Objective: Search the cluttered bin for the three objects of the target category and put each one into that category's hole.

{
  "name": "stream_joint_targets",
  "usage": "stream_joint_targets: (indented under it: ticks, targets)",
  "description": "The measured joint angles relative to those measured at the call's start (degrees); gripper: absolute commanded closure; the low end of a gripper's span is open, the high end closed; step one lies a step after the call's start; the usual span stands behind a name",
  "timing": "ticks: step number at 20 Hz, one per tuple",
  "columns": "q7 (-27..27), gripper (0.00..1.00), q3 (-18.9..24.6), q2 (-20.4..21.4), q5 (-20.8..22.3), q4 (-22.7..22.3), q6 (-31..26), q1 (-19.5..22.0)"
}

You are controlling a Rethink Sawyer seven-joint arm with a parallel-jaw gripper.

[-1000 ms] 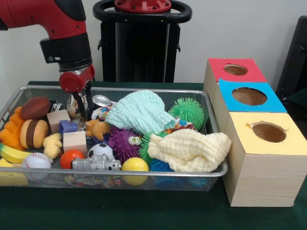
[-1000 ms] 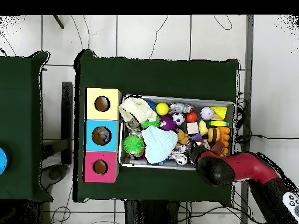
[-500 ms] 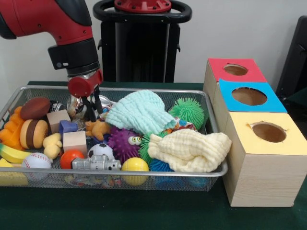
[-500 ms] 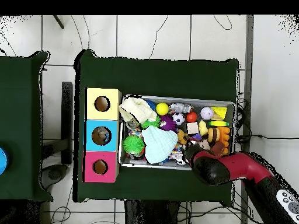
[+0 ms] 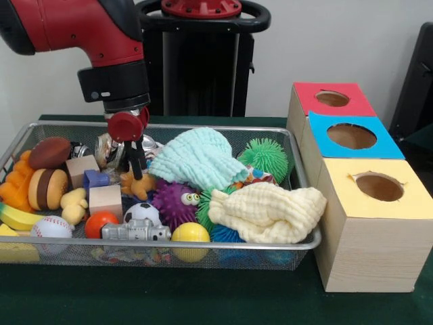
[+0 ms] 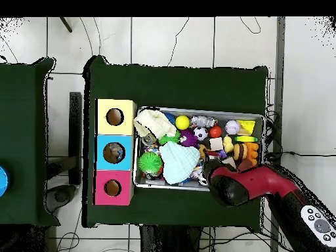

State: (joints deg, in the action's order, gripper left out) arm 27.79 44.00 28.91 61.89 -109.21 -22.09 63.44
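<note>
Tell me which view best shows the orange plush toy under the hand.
The front view: the orange plush toy lies unobstructed in the bin, just below the hand. In the overhead view the arm covers most of that spot, so the toy is barely visible.

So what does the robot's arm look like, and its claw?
The arm is fat, round and shiny red, with a black band near the end. Below the band sits a small red knob, and the claw is thin and black. From overhead, the arm shows red, then black.
</note>
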Motion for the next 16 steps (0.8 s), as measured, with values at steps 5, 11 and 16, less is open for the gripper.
stream_joint_targets:
  ticks: [5, 11, 16]
  targets:
    - [0.0, 0.0, -1.0, 1.6, 2.6, 0.9, 0.1, -2.4]
    - [0.0, 0.0, -2.0, 2.9, 4.1, 2.0, 0.1, -3.9]
    - [0.0, 0.0, -2.9, 3.7, 4.7, 2.7, 0.1, -4.5]
